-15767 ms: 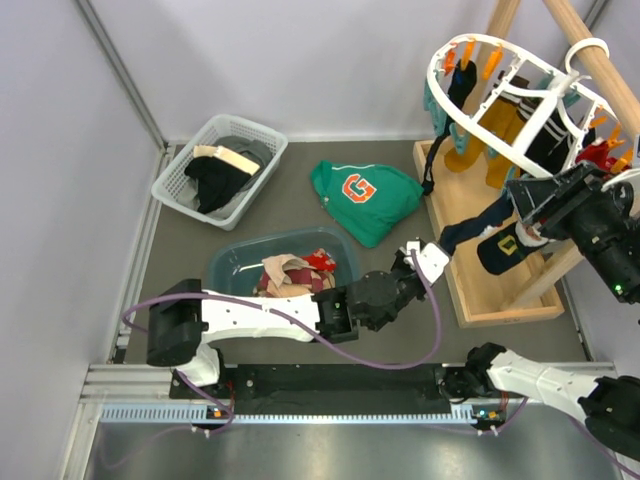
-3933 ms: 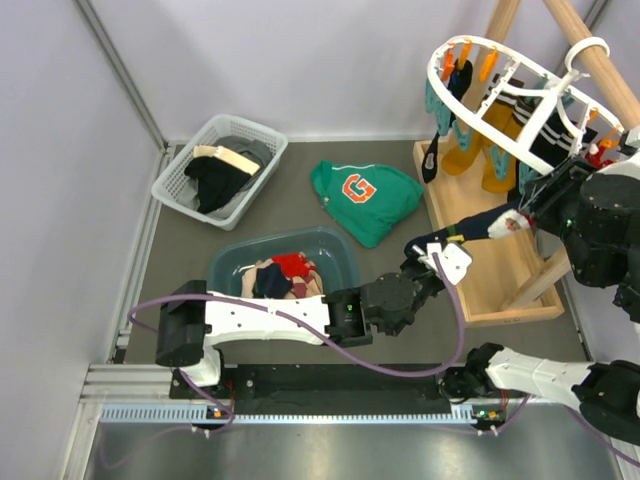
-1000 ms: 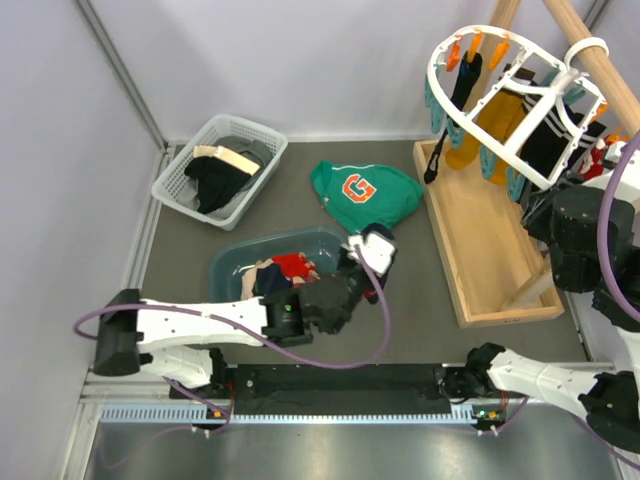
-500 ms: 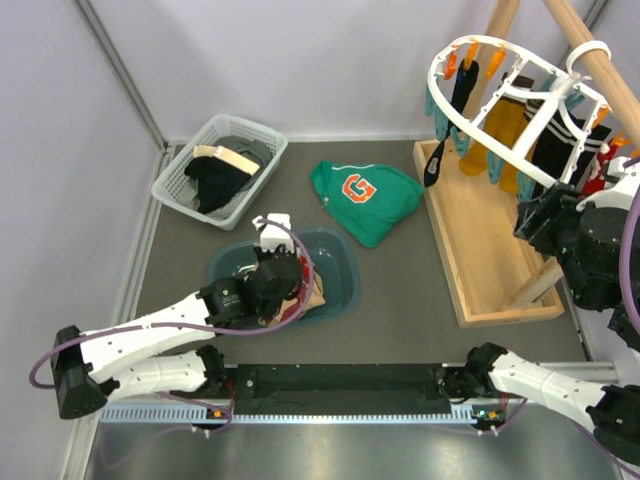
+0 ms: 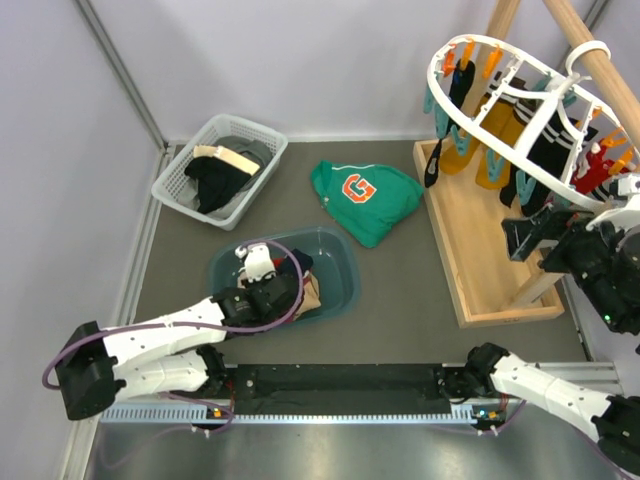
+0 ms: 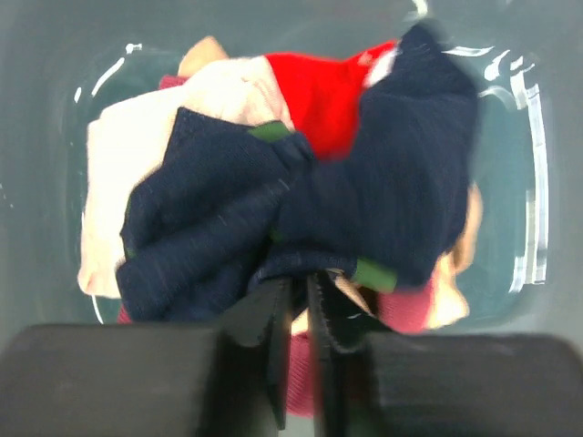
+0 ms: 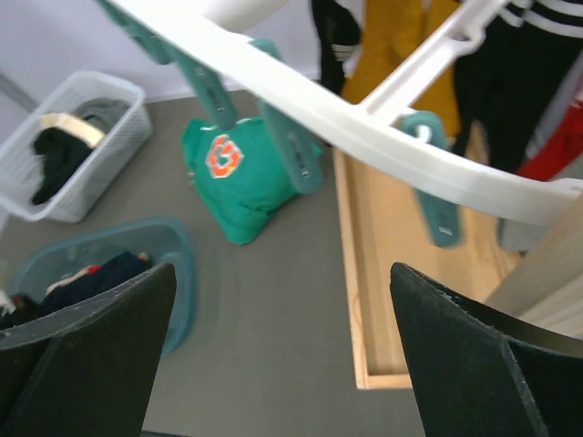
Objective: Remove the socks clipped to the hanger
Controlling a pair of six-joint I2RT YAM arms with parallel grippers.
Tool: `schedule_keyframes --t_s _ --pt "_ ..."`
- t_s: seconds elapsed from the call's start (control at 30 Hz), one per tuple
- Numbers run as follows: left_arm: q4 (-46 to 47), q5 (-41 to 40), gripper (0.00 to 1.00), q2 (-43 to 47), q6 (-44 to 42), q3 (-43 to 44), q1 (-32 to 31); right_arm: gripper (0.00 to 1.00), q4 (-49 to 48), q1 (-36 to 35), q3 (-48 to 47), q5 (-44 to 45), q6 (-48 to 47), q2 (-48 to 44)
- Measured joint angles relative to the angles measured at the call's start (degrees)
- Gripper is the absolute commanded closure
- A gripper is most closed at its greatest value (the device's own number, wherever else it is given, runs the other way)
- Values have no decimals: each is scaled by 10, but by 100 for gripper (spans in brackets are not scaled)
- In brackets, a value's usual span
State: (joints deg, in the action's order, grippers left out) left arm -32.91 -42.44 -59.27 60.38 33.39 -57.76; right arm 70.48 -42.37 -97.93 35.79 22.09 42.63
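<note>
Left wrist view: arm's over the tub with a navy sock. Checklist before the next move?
1. Drop spot: the navy sock lies inside the tub: ok.
2. Release: the left gripper has its jaws nearly together on it: not ok.
3. The right gripper is open and empty: ok.
4. Aim: the hanger rim and teal clips sit above its jaws, no sock between them: not ok.
5. Hanger cleared: the mustard sock and red sock hang from it: not ok.

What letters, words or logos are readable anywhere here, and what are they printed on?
"G": a large orange letter with a white outline, on the green sweatshirt lying on the grey surface; it also shows in the right wrist view.
No other text, number or brand is readable in any view.
</note>
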Motion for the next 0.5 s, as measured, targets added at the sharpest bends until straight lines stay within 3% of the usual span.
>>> schedule_keyframes --t_s 0.07,0.2,0.23,0.33,0.5 --pt "-25 0 56 7 2 24 0 1 -10 0 1 -34 -10 -11" --pt "-52 6 41 43 -20 106 0 1 -48 0 40 -94 -30 -43" --pt "-51 8 29 56 -25 120 0 1 -52 0 52 -105 -31 -50" --pt "-44 20 13 111 -63 150 0 1 -63 0 86 -143 -31 -66" --pt "-18 69 1 198 -148 160 0 1 -82 0 119 -194 -25 -85"
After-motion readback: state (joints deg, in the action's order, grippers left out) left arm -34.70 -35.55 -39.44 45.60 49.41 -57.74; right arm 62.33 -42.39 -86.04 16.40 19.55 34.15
